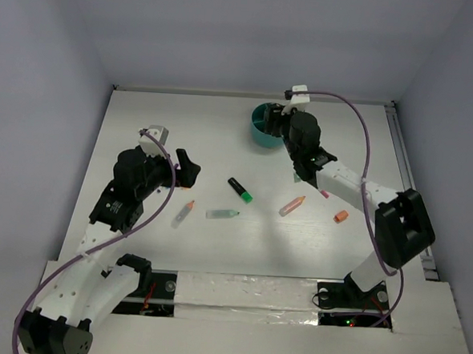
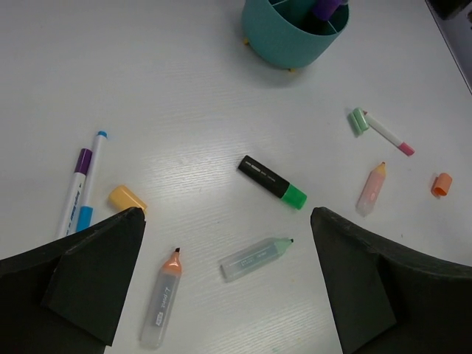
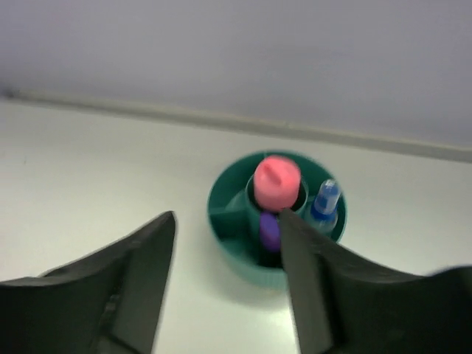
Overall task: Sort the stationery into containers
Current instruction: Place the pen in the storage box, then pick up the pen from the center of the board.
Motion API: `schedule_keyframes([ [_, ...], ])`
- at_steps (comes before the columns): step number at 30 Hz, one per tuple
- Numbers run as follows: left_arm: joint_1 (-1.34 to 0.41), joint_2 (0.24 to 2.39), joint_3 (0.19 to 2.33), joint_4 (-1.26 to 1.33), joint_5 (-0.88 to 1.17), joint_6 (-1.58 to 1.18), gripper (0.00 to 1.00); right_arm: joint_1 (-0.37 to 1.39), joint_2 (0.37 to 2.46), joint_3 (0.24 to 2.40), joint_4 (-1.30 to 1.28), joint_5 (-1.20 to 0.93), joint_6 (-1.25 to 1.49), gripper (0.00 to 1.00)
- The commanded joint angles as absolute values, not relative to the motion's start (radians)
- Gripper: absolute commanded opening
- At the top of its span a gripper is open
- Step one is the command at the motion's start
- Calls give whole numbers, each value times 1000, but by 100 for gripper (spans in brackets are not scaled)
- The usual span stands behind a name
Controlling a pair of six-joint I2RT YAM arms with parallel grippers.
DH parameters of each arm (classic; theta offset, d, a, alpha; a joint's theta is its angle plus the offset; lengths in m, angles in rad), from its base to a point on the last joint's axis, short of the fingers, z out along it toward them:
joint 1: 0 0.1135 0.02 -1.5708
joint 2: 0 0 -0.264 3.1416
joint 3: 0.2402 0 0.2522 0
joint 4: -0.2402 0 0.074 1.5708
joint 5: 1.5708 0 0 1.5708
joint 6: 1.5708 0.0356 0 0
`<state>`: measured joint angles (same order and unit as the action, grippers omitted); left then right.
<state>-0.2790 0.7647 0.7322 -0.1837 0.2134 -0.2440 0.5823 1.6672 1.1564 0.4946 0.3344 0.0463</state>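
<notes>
At the top view's upper middle, the teal organiser holds a pink marker, purple pen and blue-capped bottle. The right gripper is by it, jaws half open, empty. The left gripper gapes empty over scattered highlighters.

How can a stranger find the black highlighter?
Start at the round teal organiser at the far side of the table. Move nearer, to the loose markers mid-table. The highlighter is the only black-bodied one, with a bright green cap.

The organiser stands far on the worktop, a marker in its central tube, a bottle in a ring compartment; highlighters lie nearer
</notes>
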Motion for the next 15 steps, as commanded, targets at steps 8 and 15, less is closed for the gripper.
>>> schedule_keyframes([
  [8,-262,686,750,-153,190,-247,99,719,1678,1247,-215,-27,160,18],
  [15,-252,675,752,-150,199,-252,99,796,1824,1327,-294,-49,130,81],
])
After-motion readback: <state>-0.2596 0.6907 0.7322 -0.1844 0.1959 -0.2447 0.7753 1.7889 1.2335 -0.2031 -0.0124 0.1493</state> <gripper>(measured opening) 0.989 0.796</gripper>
